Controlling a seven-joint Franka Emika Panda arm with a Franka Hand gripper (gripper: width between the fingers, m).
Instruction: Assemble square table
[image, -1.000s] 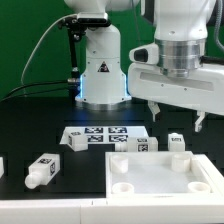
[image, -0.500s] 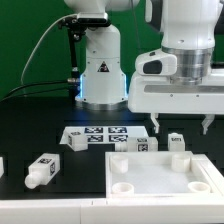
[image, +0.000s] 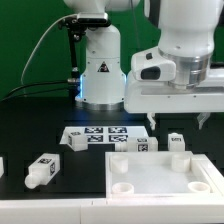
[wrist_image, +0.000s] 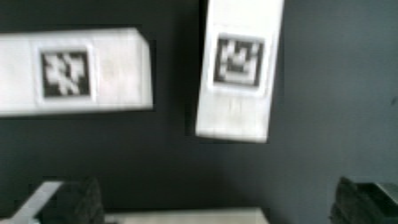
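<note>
The white square tabletop (image: 160, 172) with round corner holes lies at the front on the exterior view's right. Two short white tagged legs (image: 143, 143) (image: 177, 142) lie just behind its far edge. A third leg (image: 40, 170) lies at the front on the left. My gripper (image: 177, 122) hangs open and empty above the two legs. In the wrist view both legs (wrist_image: 71, 72) (wrist_image: 237, 70) show on the black table beyond my gripper (wrist_image: 222, 200). My dark fingertips (wrist_image: 68, 200) are wide apart, and a strip of the tabletop's edge (wrist_image: 187, 217) lies between them.
The marker board (image: 97, 136) lies flat behind the legs, in front of the robot base (image: 100, 75). A white object (image: 2, 165) sits at the left edge of the table. Cables run behind the base against a green backdrop.
My hand has turned in place over the two legs. The parts have not moved.
</note>
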